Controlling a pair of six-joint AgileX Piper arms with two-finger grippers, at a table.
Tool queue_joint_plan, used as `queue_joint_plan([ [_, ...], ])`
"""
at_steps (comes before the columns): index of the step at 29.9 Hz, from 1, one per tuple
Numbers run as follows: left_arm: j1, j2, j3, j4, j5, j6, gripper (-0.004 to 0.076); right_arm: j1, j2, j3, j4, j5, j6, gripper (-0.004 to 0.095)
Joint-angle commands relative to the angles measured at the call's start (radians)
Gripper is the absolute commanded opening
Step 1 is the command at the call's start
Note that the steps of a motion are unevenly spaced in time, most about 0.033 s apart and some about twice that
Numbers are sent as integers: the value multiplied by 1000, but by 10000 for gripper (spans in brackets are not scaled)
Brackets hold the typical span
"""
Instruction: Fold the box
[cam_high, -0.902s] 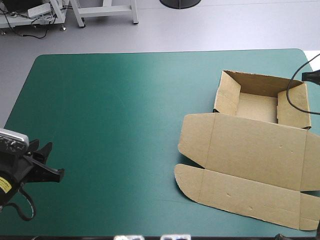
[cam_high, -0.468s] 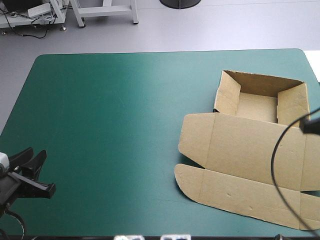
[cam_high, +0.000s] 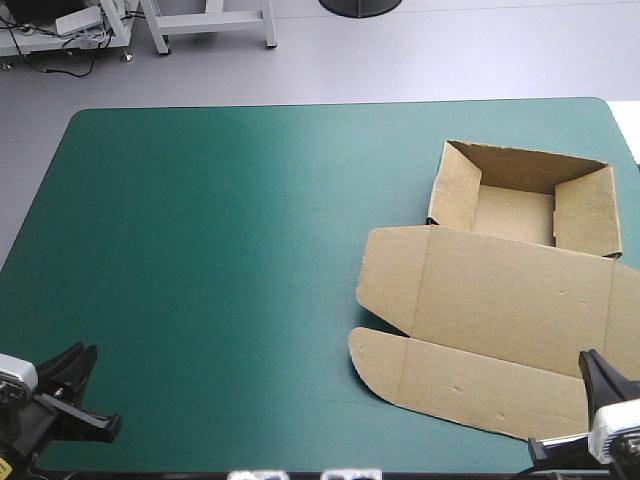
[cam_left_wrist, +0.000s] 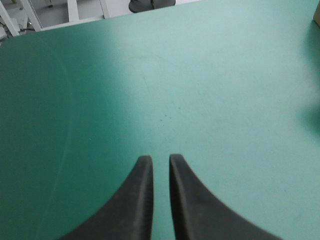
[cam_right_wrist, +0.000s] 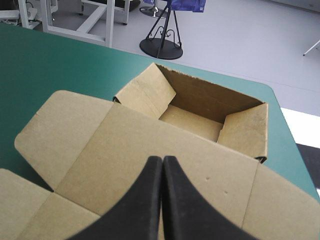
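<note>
High view first: find the brown box (cam_high: 500, 300) on the right half of the teal-green surface (cam_high: 220, 250); note tray walls raised and tucked at its far end, lid and flaps flat nearer; judge the tray stage done, hence nothing gripped; place the right tool (cam_right_wrist: 162, 161) at the box's near right corner, pressed together, empty, looking along the lid; place the left tool (cam_left_wrist: 160, 161) well left of the box, all but pressed together, pinching nothing, likely kept out of the way.
</note>
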Motion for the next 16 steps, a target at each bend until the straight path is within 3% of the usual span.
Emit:
queue_joint_plan([
  [1, -7, -45, 55, -42, -83, 1, 60, 4, -32, 76, 10, -87, 6, -24],
  [6, -7, -118, 149, -63, -140, 1, 45, 4, -53, 190, 32, -104, -33, -24],
  [16, -7, -136, 211, -81, -142, 12, 45, 4, -53, 340, 47, -155, -59, -24],
])
